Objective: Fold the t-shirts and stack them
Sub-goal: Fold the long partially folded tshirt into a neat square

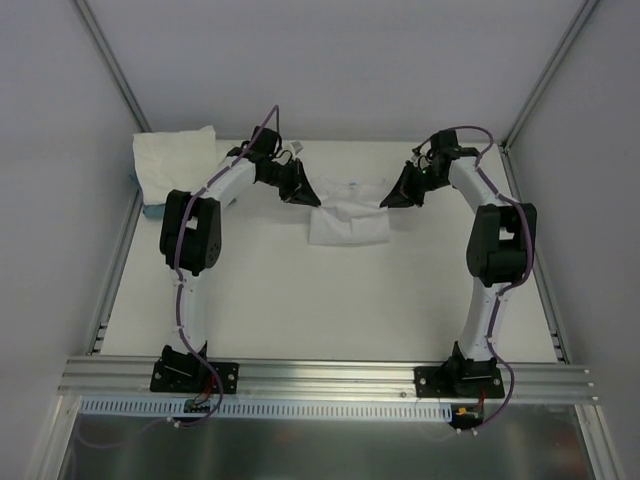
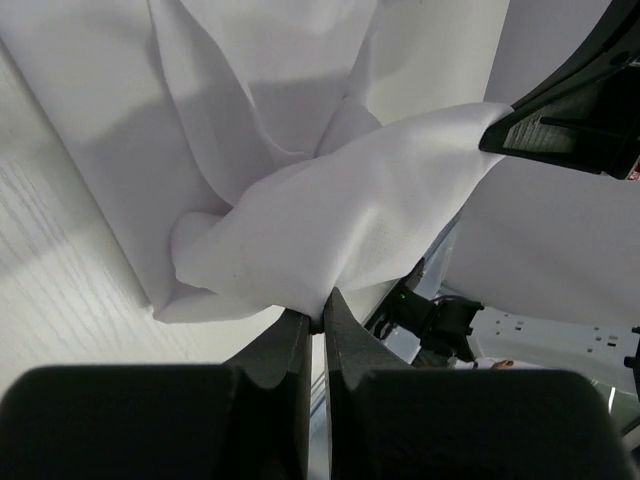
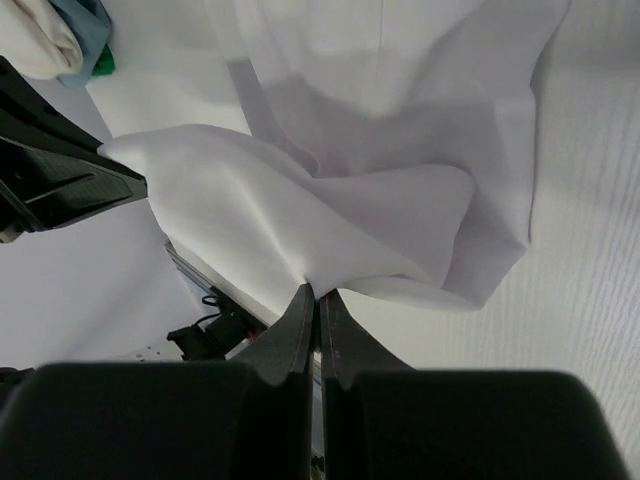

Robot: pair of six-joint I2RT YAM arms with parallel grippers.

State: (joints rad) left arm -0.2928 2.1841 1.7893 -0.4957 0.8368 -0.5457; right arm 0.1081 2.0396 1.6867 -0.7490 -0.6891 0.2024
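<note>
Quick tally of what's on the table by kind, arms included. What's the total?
Robot arms: 2 (left arm, right arm)
White t-shirt pinched between both arms: 1
White cloth pile at the far-left corner: 1 (shirts in it cannot be counted)
Teal-blue item beside that pile: 1
Total: 5

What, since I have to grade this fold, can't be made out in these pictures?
- Top view: gripped corners of the t-shirt, hidden behind the left end effector and right end effector.
- Wrist views: its outline, cut off by frame edges.
- Top view: how many shirts the stack holds, too small.
- Teal item: mostly under that stack.
</note>
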